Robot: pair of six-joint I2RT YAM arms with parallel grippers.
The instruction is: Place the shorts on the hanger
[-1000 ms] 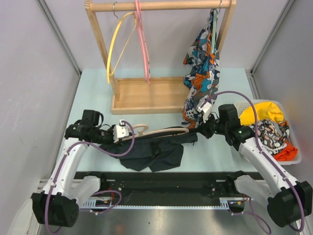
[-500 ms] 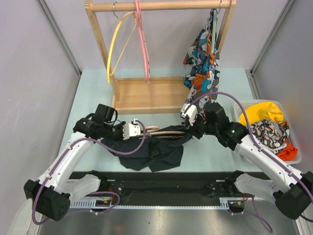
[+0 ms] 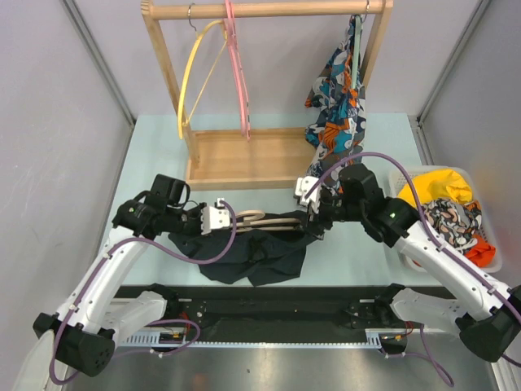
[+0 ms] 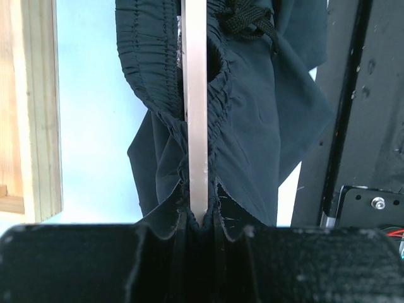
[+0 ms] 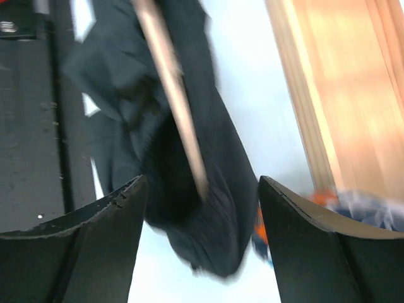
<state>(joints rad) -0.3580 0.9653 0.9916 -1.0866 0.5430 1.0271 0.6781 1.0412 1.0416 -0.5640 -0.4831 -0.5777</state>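
Presently the left gripper [image 4: 199, 222] is pinched shut on the hanger [image 4: 194, 113], with a fold of the shorts [image 4: 252, 126] caught against the bar between its fingers. Directly ahead of this gripper the waistband is gathered around the bar. The drawstring [image 4: 249, 19] knot sits farther ahead, just to the right of the bar. Pale bench [image 4: 95, 126] shows to the left.

Judgement: this grip steadies the hanger so the cloth can be worked along it.

The right gripper [image 5: 202, 183] stands spread wide and touches nothing. The tip of the bar lies between its fingers [image 5: 95, 246], with dark cloth bunched just beyond. This view is blurred.

Judgement: it is lined up to take that end.

From above, the two grippers face each other along the hanger, with the wooden rack [image 3: 244, 159] beyond both.

Task incomplete: the shorts are only partly on the bar.
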